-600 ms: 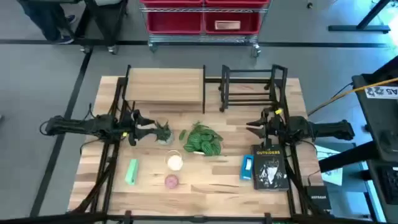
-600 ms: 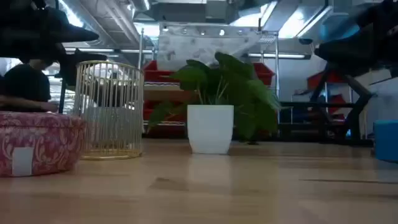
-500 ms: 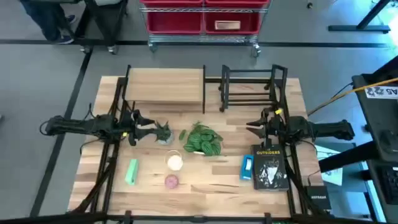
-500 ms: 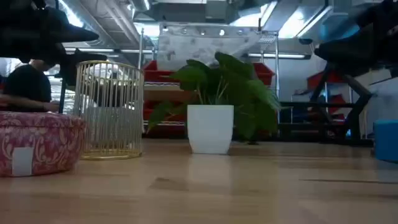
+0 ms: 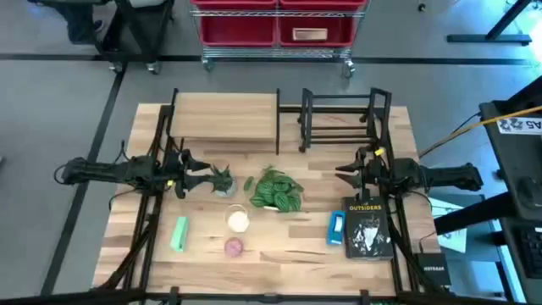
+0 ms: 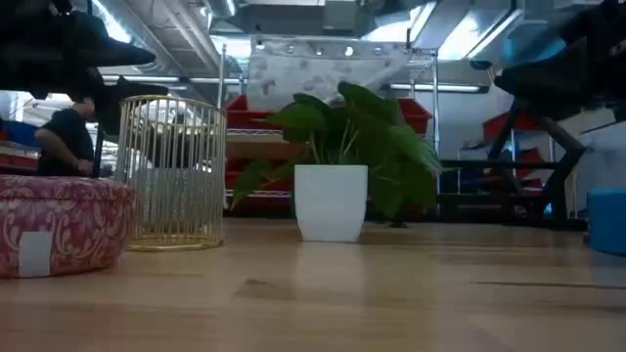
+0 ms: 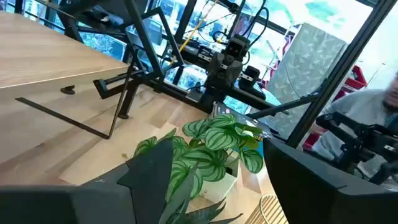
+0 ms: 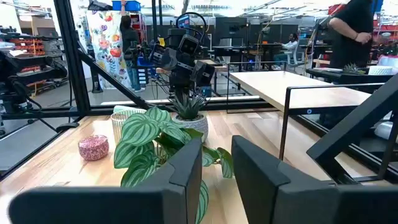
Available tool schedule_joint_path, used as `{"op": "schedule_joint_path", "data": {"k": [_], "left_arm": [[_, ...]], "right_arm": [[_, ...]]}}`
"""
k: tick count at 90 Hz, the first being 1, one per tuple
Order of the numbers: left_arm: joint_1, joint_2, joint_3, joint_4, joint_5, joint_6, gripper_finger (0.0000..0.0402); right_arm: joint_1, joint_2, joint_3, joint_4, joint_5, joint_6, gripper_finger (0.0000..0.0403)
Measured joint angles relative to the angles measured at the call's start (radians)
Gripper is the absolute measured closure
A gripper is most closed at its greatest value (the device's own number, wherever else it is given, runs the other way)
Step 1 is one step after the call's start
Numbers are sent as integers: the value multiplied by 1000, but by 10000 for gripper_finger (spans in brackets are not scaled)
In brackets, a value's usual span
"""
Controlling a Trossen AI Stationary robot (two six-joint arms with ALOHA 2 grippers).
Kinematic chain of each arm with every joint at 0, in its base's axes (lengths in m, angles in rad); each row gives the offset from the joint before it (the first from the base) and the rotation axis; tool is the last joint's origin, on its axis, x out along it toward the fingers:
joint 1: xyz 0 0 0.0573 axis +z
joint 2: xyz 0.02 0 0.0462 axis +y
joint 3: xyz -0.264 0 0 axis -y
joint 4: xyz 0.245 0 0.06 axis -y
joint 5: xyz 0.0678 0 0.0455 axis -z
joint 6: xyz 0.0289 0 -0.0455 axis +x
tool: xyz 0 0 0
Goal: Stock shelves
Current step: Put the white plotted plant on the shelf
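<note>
Our left gripper, fingers spread, hovers just beside a small spiky plant; closing off-centre could tip it. Right gripper waits, spread.

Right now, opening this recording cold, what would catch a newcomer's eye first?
Probably the leafy striped plant at the table's centre, flanked by two dark arms. The left pincer sits at a small spiky potted plant, and the right pincer, open, hovers above a black book. Behind stand the empty wood-topped shelf and black book rack.

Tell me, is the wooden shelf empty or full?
Empty, as far as shows. The wood-topped shelf has a bare top; its lower tier is hidden.
</note>
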Motion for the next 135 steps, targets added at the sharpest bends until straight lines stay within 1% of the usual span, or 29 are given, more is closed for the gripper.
{"op": "schedule_joint_path", "data": {"k": [49,55,59,64,70,76,82,86,91,98,104,109,119,135], "left_arm": [[0,0,0,0,0,0,166],[0,0,0,0,0,0,166],[0,0,0,0,0,0,166],[0,0,0,0,0,0,166],[0,0,0,0,0,0,166],[0,0,0,0,1,0,166],[0,0,0,0,0,0,166],[0,0,0,0,0,0,166],[0,0,0,0,0,0,166],[0,0,0,0,0,0,166],[0,0,0,0,0,0,166],[0,0,0,0,0,0,166],[0,1,0,0,0,0,166],[0,1,0,0,0,0,166]], "right_arm": [[0,0,0,0,0,1,329],[0,0,0,3,-4,12,329],[0,0,0,7,-22,53,329],[0,0,0,10,-72,157,329],[0,0,0,6,-172,302,329],[1,7,-1,27,-233,386,329],[1,20,-1,35,-313,411,329],[1,25,-1,46,-395,414,329],[1,44,-1,100,-490,421,329],[1,83,0,163,-564,421,325],[1,125,17,204,-574,387,314],[1,169,58,209,-559,336,300],[1,263,156,205,-548,221,260],[1,435,305,164,-482,65,194]]}}
